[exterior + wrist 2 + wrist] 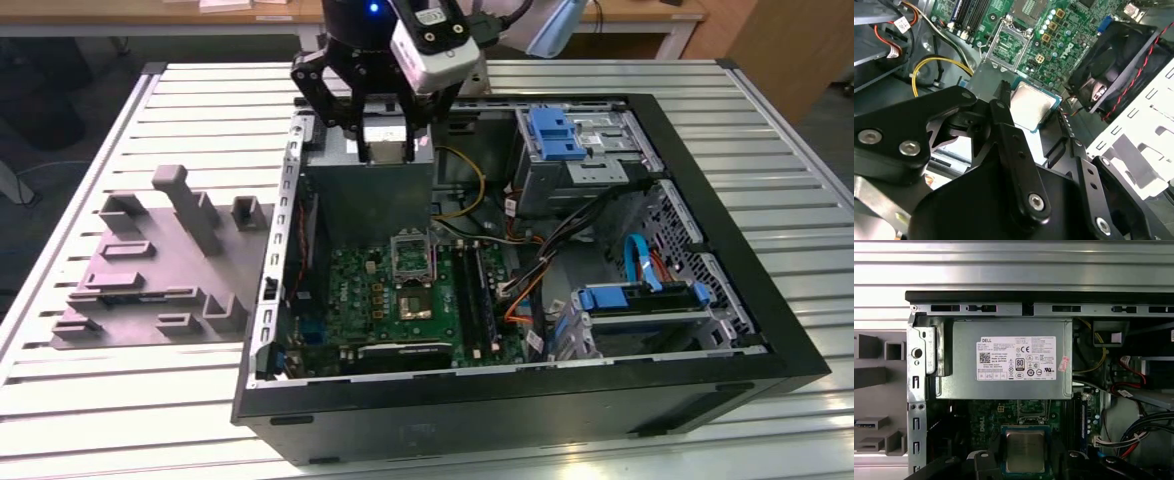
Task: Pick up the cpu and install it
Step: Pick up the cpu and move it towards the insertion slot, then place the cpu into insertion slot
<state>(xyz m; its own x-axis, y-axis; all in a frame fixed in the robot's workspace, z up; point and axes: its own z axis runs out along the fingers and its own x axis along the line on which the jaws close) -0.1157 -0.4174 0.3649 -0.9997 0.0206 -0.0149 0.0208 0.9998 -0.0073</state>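
Hand [386,140] holds cpu [1025,451] — over the case [534,405] (exterior view).

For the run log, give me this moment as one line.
gripper: shut on cpu | cpu: over grey box in computer case | not installed

In the second wrist view, one corner of the cpu [1033,104] hidden behind the black links of the end effector [1030,111] clamping it. In the first wrist view, one rim of the cpu cut by the picture's edge, part of the socket [1032,412] covered by the cpu. In the exterior view, arm [358,22] cut by the top edge, top of the grey box [367,205] behind the end effector.
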